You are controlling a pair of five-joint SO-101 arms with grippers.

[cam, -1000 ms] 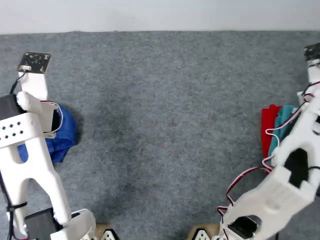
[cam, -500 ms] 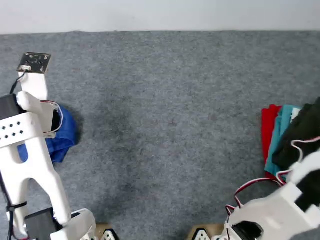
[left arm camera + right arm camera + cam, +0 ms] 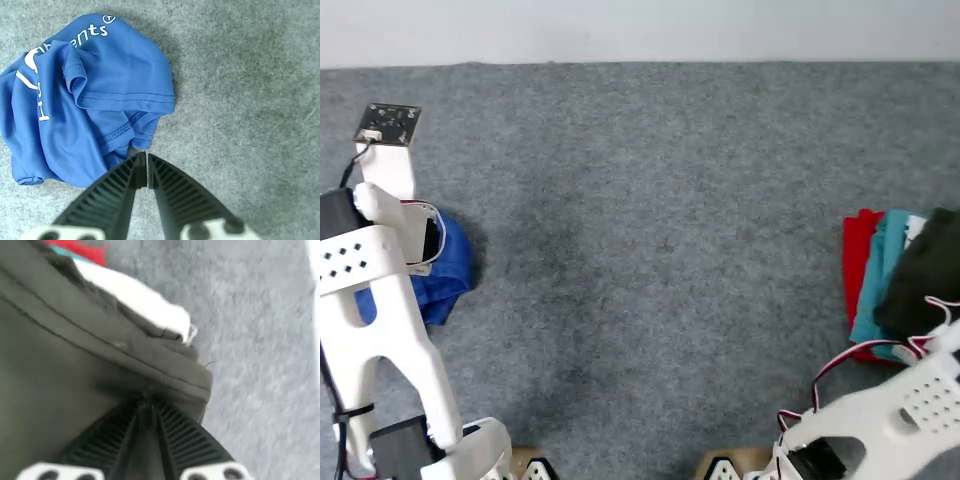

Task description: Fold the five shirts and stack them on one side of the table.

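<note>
- The bench (image 3: pixel 660 230) is covered in a grey, felt-like surface.
- A blue shirt (image 3: pixel 445 270) lies crumpled in a loose heap at the bench's left edge, about halfway along it. Its hem is folded over itself and white print shows on top.
- The left arm (image 3: pixel 380 300) stands over the outer part of that heap.
- In the left wrist view, the left end effector (image 3: pixel 142 167) has its two black fingers pressed together with nothing between them. The tips are right at the edge of the blue shirt (image 3: pixel 85 100), over the grey surface.
- A stack of folded shirts sits at the bench's right edge.
- A red shirt (image 3: pixel 856 260) lies at the bottom of the stack, and its border shows on the side toward the bench's middle.
- A teal shirt (image 3: pixel 880 270) lies on the red one, and a sliver of a white shirt (image 3: pixel 914 228) shows above that.
- A dark shirt (image 3: pixel 920 275) lies on top of the stack, bunched rather than flat.
- The right arm (image 3: pixel 910 410) crosses the bench's near right corner, beside the stack.
- In the right wrist view, the right end effector (image 3: pixel 146 407) has its fingers drawn together, pinching a fold of the dark shirt (image 3: pixel 65 355). The white shirt (image 3: pixel 135 300) peeks out from under the dark shirt's edge.
</note>
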